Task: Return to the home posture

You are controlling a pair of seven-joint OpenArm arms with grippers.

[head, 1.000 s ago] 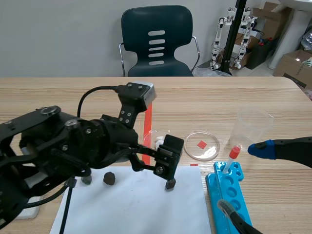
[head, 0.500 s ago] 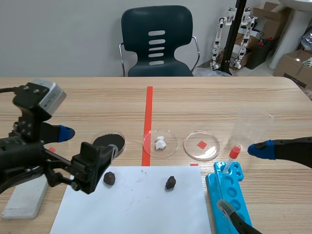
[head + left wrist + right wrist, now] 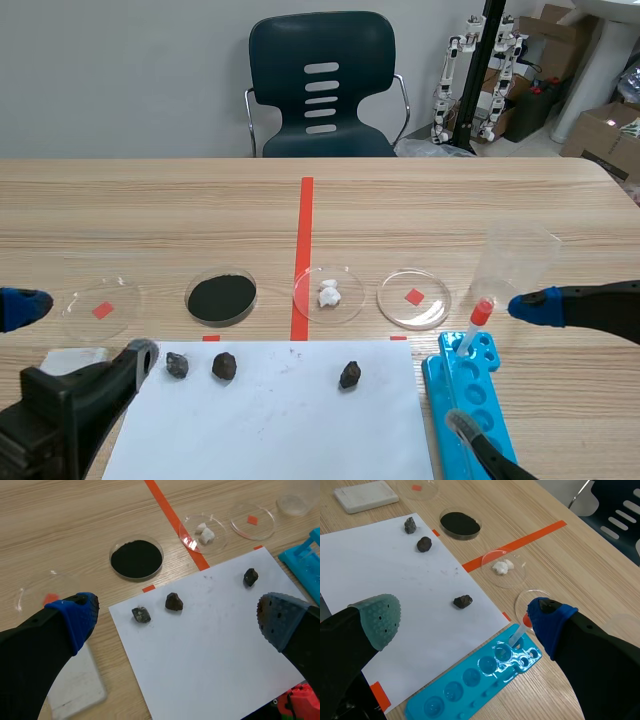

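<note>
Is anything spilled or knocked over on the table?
Nothing looks spilled or broken. The black powder is all inside its dish, and the three rocks lie on the white paper. Only the dropper leans at a slant in the blue tray, propped in one of its holes.

The left fingers (image 3: 70, 617) hang low over the table's (image 3: 450, 200) near left corner, spread wide apart; the right fingers (image 3: 550, 620) hang low at the right, likewise spread.

Matt wood-grain table (image 3: 450, 200), matt white paper sheet (image 3: 280, 420), glossy blue plastic tray (image 3: 470, 677), rough dark stones (image 3: 349, 375)
</note>
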